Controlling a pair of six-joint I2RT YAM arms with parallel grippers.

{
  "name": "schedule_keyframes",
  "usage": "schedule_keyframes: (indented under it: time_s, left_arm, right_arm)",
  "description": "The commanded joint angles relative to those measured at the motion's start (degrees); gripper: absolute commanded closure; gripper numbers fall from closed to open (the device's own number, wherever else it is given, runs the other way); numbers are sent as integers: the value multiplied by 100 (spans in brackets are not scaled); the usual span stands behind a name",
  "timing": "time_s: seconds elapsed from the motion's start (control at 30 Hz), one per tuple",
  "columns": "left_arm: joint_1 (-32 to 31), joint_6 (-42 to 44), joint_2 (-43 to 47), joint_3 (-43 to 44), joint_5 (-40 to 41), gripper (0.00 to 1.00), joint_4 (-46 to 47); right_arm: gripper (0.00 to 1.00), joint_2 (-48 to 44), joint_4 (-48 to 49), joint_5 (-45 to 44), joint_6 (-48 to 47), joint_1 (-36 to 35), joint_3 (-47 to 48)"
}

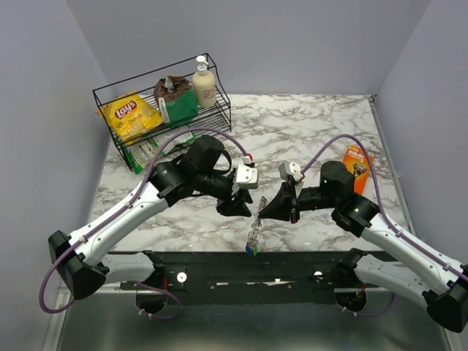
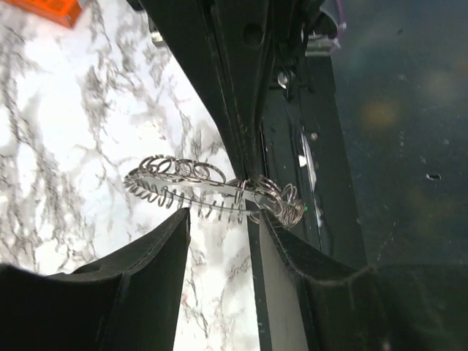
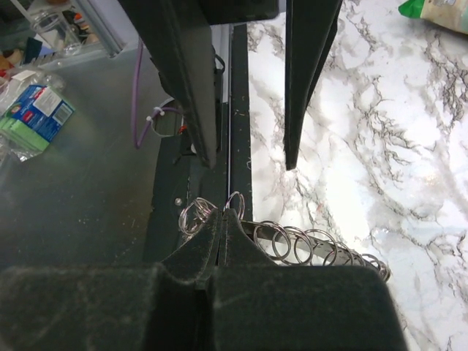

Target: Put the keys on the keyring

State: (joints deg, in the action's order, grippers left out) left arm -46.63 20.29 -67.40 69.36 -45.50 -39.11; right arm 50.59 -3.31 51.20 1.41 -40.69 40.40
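Locating the keyring [image 1: 255,229] between the two arms, near the front edge of the marble worktop [image 1: 322,131]. Finds the right fingers [image 3: 197,256] clenched partway along it, pads pressed together with small wire loops showing just past the tips. Finds the left fingers [image 2: 146,278] released, spread well apart, with the ring's coiled rim lying across the gap just beyond the tips; cannot tell whether either pad touches it. Notes the ring seen nearly edge-on in both wrist views, stretching over the marble from the black rail [image 1: 234,267] at the worktop's front. Notes the keys [image 1: 251,250] at the ring's near end in the top view, one blue head and one green head close together, right at the worktop's edge above the rail; too small to tell whether threaded on the ring. Records a wire basket [image 1: 223,102] at the far left holding a yellow crisp bag [image 1: 130,115], a green packet [image 1: 178,104] and a pump bottle [image 1: 205,84], and an orange packet [image 1: 357,164] on the marble beside the right arm.
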Motion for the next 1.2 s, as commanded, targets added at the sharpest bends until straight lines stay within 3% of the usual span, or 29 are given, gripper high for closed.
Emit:
schedule_keyframes:
  time_s: [0.0, 0.4, 1.17]
  left_arm:
    - [-39, 422, -221, 227, -232, 51, -861]
    - [-135, 423, -318, 209, -241, 53, -474]
    - [-390, 379, -722, 376, -100, 69, -272]
  right_arm:
    - [99, -58, -29, 162, -88, -18, 214]
    - [99, -67, -38, 66, -246, -18, 196]
    - [99, -102, -29, -22, -246, -18, 196]
